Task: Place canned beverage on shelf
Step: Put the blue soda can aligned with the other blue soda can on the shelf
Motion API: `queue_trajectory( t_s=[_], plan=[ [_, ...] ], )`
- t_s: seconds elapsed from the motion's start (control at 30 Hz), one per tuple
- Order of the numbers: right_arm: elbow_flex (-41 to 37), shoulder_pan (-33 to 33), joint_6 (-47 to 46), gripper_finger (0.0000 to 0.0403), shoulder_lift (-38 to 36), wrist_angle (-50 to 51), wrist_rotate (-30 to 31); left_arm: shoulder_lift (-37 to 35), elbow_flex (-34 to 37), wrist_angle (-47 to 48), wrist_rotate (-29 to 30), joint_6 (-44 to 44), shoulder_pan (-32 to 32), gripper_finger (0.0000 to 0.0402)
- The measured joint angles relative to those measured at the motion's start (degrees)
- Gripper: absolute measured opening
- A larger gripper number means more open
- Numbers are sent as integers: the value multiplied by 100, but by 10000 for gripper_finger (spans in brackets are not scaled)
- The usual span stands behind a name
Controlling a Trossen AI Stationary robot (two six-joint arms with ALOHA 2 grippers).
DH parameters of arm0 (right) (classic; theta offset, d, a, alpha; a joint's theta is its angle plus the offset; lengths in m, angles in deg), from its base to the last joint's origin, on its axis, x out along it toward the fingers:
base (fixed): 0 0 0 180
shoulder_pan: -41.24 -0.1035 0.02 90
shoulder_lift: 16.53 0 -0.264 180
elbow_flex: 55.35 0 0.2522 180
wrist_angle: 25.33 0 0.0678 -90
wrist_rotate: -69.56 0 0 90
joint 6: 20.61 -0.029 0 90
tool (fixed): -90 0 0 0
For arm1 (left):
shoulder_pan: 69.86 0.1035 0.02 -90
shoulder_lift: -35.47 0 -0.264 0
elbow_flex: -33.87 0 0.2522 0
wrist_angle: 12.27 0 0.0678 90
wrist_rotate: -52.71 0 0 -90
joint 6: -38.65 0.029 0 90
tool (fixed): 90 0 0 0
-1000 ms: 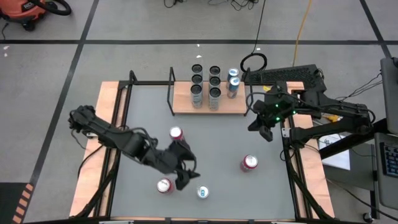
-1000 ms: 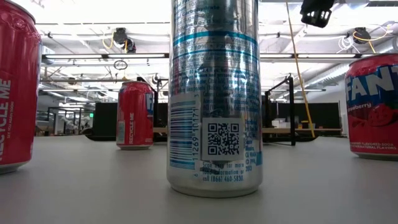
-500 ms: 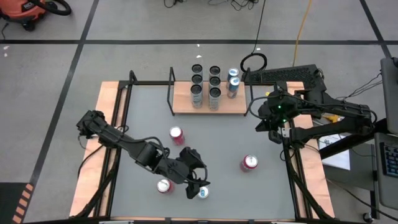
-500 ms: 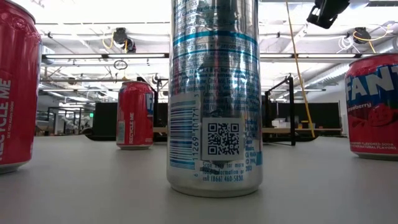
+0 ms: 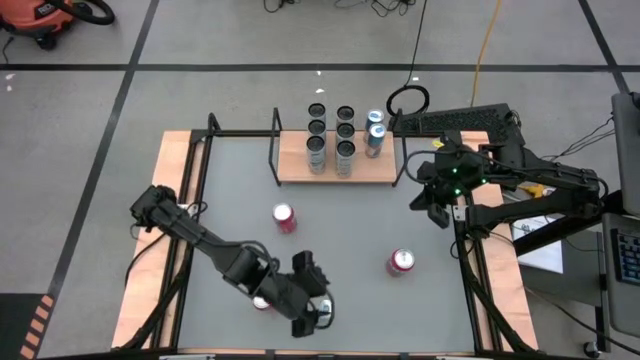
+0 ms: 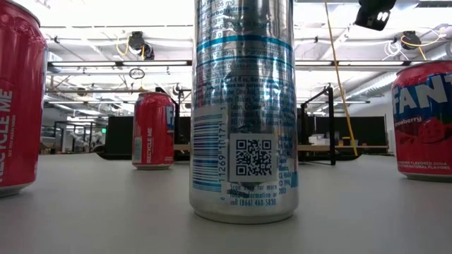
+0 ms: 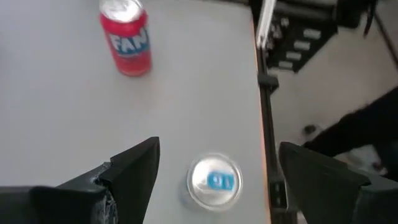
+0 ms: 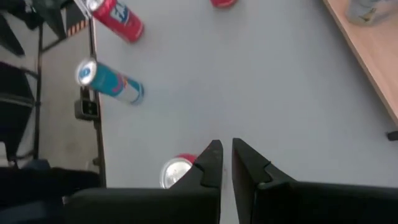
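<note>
The left gripper [image 5: 312, 318] hangs over the slim silver-and-blue can [image 7: 214, 180] standing near the table's front edge, its jaws spread wide on either side of the can, not yet touching. To do this well, I would lower straight down, keep the can centred between the jaws, and close around the body below the rim so it stays upright. The right gripper [image 5: 436, 213], jaws together, waits by the shelf [image 5: 385, 170], which already holds several cans. Three red soda cans stand on the grey table [image 5: 350, 220]. Beyond lies an open workshop with ceiling lights.
</note>
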Motion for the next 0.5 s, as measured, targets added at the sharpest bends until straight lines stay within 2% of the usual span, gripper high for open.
queue_trajectory(
  t_s=[0.13,0.33,0.5],
  plan=[
    [0,0,-313,0,2,-154,0,144,0,21,5,115,-153,341],
    [0,0,-779,23,8,-284,10,442,0,111,68,218,-263,391],
    [0,0,-800,54,39,-279,195,699,0,91,153,361,-250,394]
  ],
)
